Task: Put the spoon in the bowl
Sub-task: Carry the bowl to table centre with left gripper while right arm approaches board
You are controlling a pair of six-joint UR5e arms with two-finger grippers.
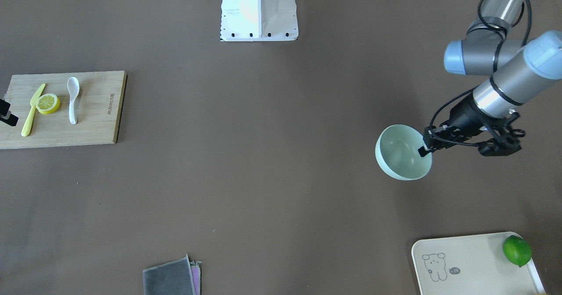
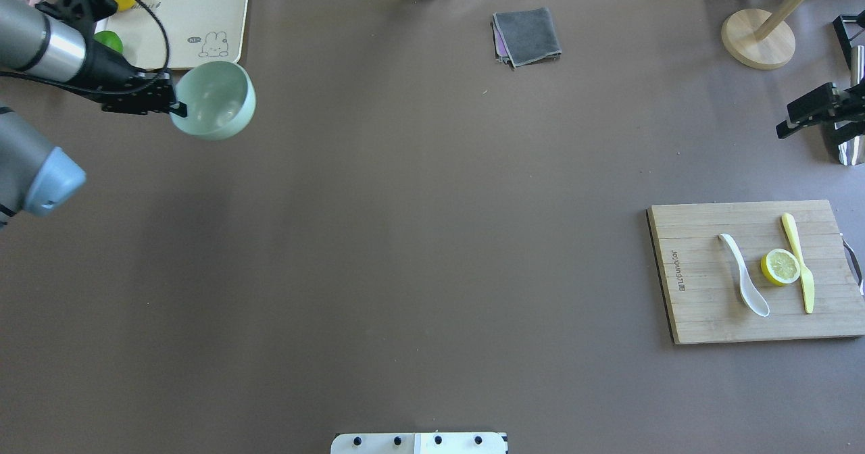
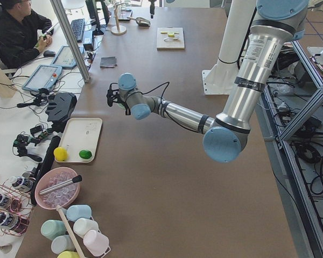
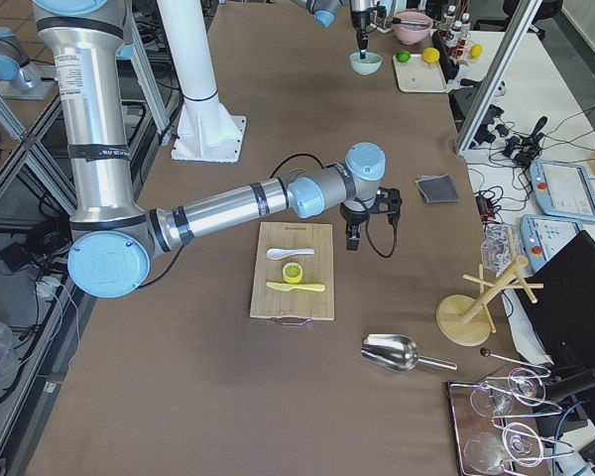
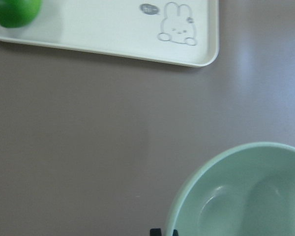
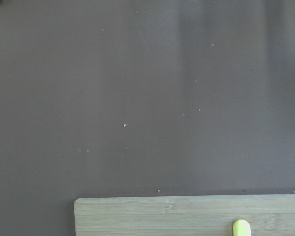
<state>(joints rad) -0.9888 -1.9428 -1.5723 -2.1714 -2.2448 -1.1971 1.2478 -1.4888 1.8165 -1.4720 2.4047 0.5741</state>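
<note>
While the spoon lies untouched on the cutting board, just beside the lemon half and well apart from the bowl, the work seems to be at the bowl-positioning step. The left gripper pinches the bowl's rim, one finger inside, near the tray. The right gripper hovers beyond the board, and its claw is spread. Next, probably, the bowl is brought closer and the right arm pinches the low, glossy handle squarely.
</note>
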